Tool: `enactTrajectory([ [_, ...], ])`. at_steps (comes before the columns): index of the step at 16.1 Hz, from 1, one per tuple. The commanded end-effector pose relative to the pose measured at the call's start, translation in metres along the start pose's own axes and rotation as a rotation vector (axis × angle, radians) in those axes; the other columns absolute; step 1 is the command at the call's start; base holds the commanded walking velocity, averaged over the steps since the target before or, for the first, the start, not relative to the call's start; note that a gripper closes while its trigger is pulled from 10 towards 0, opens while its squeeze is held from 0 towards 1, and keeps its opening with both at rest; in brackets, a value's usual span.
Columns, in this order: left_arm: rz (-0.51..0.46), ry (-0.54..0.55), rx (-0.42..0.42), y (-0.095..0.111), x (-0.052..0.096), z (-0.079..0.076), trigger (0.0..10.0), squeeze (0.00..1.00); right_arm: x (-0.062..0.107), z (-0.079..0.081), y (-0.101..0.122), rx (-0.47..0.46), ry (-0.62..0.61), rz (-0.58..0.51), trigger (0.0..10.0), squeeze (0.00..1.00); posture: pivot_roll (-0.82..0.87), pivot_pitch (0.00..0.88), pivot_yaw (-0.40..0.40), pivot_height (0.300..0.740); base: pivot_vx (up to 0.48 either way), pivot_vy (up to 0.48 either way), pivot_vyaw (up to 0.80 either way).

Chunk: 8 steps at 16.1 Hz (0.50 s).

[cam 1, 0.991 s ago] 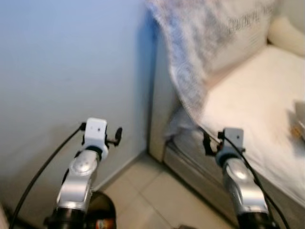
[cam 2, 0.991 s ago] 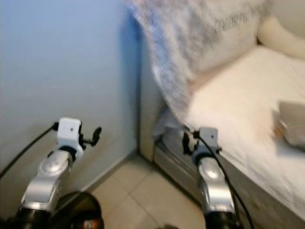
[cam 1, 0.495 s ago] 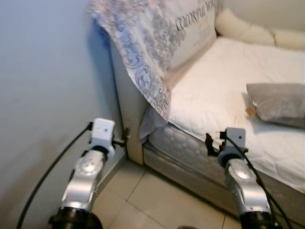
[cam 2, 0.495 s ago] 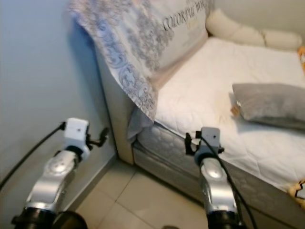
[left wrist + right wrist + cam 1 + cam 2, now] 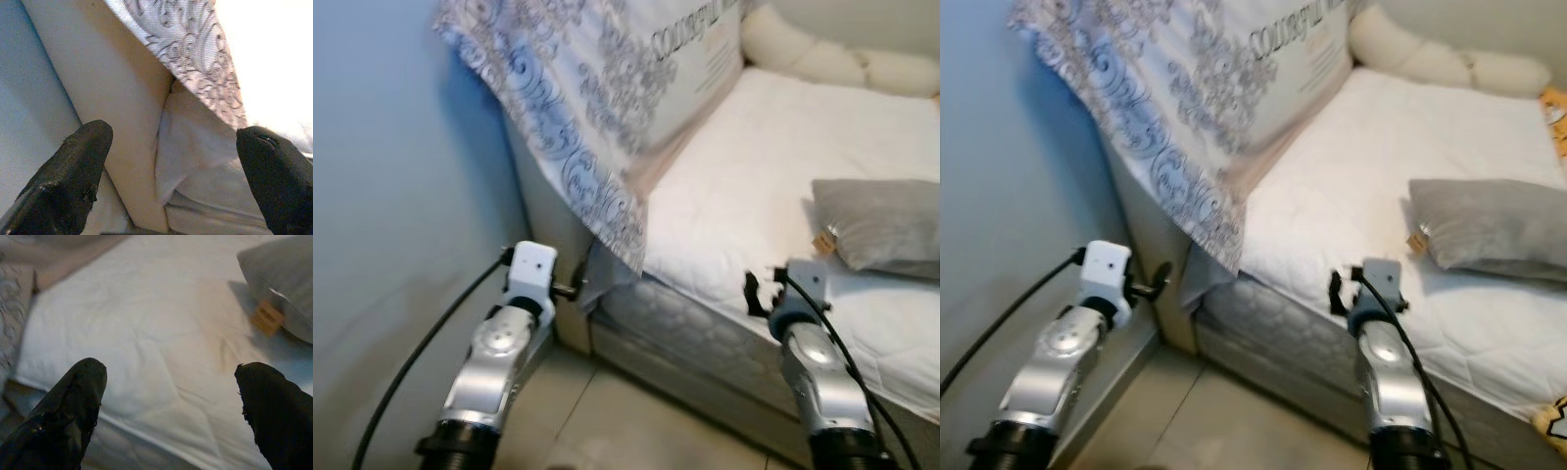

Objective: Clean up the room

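You are facing the near left corner of a bed (image 5: 744, 196), where it is pressing up against a pale blue wall (image 5: 391, 196). A large printed grey-and-white pillow (image 5: 578, 108) is leaning against the headboard end, the patterned border of its pillowcase spilling down past the mattress edge (image 5: 675, 328). Along the far edge of the bed a cream bolster (image 5: 1440, 61) is lying.

Your left gripper (image 5: 171, 161) is hovering low beside the bed's beige side panel (image 5: 112, 112), its fingers spread wide and holding nothing; the drooping pillowcase corner and a fold of white sheet (image 5: 195, 156) are sitting straight ahead of it. Your right gripper (image 5: 171, 396) is likewise spread and empty, poised just over the near edge of the white mattress top.

A grey cushion (image 5: 881, 225) is lying toward the right edge of the bed, with a small tan tag (image 5: 267, 317) showing at its near corner. At the right edge, in the right eye view, something orange (image 5: 1555, 103) is peeking in, too cropped to name. Tiled floor (image 5: 1234, 421) is running below the bed frame.
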State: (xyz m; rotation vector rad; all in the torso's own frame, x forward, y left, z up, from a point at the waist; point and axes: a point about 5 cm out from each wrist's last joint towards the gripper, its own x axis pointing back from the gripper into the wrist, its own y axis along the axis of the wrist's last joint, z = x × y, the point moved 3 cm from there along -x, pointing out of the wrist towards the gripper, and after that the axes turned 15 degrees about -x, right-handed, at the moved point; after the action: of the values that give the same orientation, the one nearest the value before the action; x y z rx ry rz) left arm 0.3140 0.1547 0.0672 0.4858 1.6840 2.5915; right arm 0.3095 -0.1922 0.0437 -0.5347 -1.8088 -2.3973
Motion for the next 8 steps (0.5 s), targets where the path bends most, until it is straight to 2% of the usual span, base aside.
enactTrajectory([
  [1,-0.008,0.002,-0.006,0.003,-0.001,0.002,10.0,0.06,0.001,0.002,-0.002,-0.006,0.005,0.006,10.0,1.0,-0.09,0.0,0.001,0.74,0.304,0.0,-0.77],
  [6,-0.008,0.001,-0.003,0.003,-0.002,0.003,10.0,0.05,-0.001,0.004,0.001,-0.004,0.011,-0.005,10.0,1.0,-0.09,0.0,0.0,0.74,0.296,0.0,-0.77],
  [8,-0.015,0.013,0.01,0.01,-0.007,0.009,10.0,0.05,-0.005,0.011,0.011,0.001,0.035,-0.042,10.0,1.0,-0.08,0.0,-0.007,0.74,0.283,0.0,-0.24],
])
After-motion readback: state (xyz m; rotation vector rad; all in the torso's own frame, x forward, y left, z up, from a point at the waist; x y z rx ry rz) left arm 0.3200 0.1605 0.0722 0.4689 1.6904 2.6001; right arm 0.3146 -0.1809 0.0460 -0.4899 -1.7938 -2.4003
